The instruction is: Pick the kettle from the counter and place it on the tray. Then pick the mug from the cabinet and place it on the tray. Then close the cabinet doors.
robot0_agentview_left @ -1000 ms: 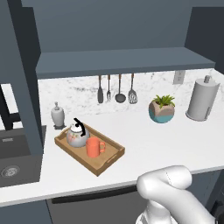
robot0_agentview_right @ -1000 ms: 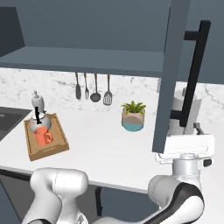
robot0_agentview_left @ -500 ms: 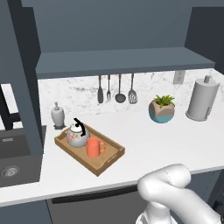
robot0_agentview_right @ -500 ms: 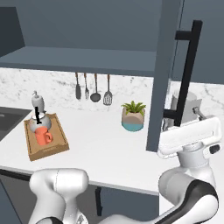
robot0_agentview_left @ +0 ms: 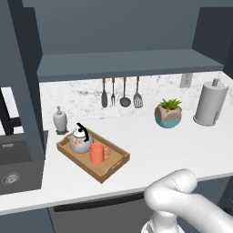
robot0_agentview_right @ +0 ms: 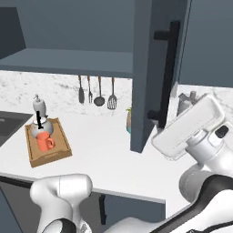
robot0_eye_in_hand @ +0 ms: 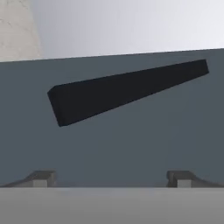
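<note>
- The dark slate-blue right cabinet door [robot0_agentview_right: 144, 77] stands swung out edge-on in the right base view, its long axis upright, its vertical black bar handle [robot0_agentview_right: 164, 75] facing 3 o'clock.
- In the hand view that same black bar [robot0_eye_in_hand: 127, 89] runs slantwise from 8 to 2 o'clock across the flat door panel [robot0_eye_in_hand: 113, 144].
- The gripper [robot0_eye_in_hand: 111, 178] faces the panel with its fingertips [robot0_eye_in_hand: 40, 178] spread wide apart, nothing between them.
- The rectangular light-brown wooden tray [robot0_agentview_left: 111, 166] lies on the white marble-look counter [robot0_agentview_left: 154, 145], its long axis running 10 to 4 o'clock.
- On the tray the small round white kettle [robot0_agentview_left: 80, 141] sits at 10 o'clock of the plain orange mug [robot0_agentview_left: 96, 153], whose handle points to 3 o'clock.
- Nearby stand a slim grey-white dispenser [robot0_agentview_left: 59, 119], hanging utensils [robot0_agentview_left: 120, 92], a potted plant [robot0_agentview_left: 168, 113] and a paper-towel roll [robot0_agentview_left: 210, 103].
</note>
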You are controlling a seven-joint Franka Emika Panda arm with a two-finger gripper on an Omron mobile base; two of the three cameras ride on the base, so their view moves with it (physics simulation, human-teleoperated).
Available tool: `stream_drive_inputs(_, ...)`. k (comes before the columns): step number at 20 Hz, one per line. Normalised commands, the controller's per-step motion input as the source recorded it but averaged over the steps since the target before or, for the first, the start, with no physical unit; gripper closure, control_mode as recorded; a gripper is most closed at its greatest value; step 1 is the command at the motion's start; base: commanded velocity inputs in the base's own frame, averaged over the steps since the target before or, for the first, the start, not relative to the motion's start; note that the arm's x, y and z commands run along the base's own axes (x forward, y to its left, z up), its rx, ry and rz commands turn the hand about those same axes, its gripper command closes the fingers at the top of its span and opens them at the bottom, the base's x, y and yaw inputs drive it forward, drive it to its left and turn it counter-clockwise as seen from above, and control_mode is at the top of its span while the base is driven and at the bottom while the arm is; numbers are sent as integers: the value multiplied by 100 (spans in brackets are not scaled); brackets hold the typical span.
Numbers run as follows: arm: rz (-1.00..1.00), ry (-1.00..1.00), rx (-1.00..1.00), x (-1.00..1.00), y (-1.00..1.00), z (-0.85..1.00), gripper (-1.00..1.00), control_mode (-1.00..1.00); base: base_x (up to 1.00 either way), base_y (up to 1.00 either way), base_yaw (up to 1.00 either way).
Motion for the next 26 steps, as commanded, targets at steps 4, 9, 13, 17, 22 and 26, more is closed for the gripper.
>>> stream_drive_inputs(4,-16,0,-44,-2,87,43,-100,-100,0,0,0)
stream_drive_inputs(9,-23,0,-37,2,98,35,-100,-100,0,0,0)
stream_drive_inputs(13,-29,0,-35,16,100,27,-100,-100,0,0,0)
stream_drive_inputs(17,-31,2,-32,26,100,9,-100,-100,0,0,0)
stream_drive_inputs(22,-33,3,-27,58,100,-2,-100,-100,0,0,0)
stream_drive_inputs(26,-28,0,-11,98,82,-23,-100,-100,0,0,0)
